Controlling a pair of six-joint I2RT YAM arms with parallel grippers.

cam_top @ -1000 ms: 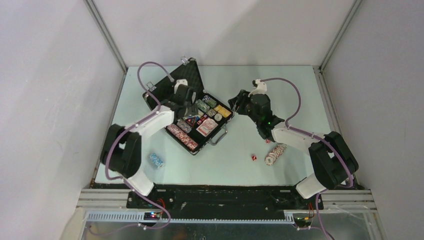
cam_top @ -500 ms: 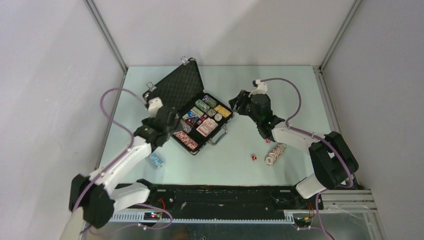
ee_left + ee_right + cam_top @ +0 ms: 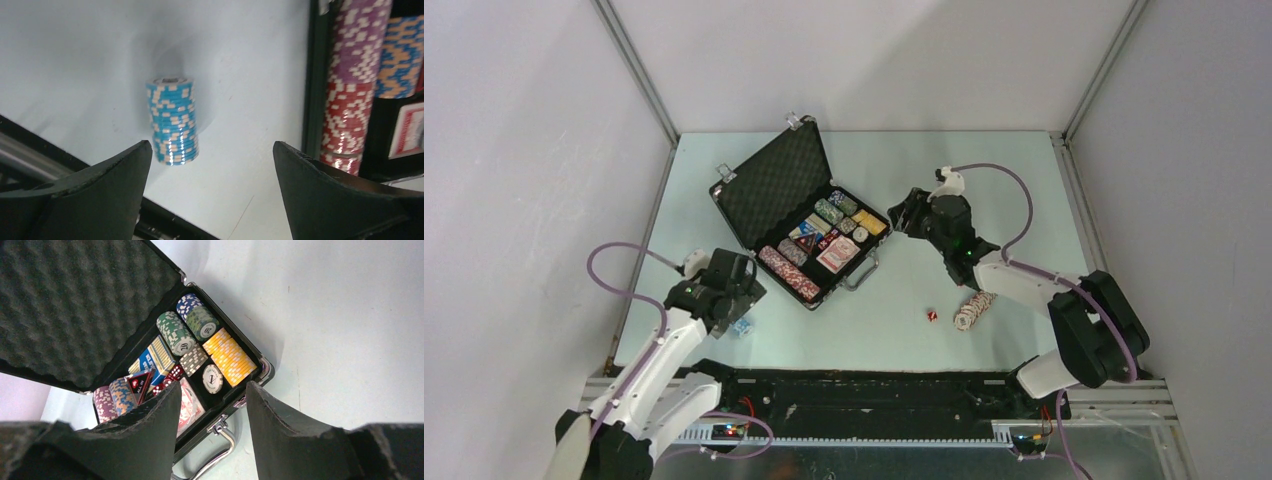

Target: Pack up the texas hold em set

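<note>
The left gripper [image 3: 209,150] has been withdrawn from the case [image 3: 764,185] to the blue chip stack [image 3: 171,120] near it, jaws wide. Closing around the stack is called for next. The right gripper [image 3: 212,389] is held half-open, empty.

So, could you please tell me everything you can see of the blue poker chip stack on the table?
The blue chip stack is a short, neat column of light-blue chips with cream edge marks. It looks like glossy plastic, and one round printed end face shows. It rests on the pale table close to the near edge, clear of the open case. It lies on its side. The left gripper hangs just before it, jaws wide, not touching it.
</note>
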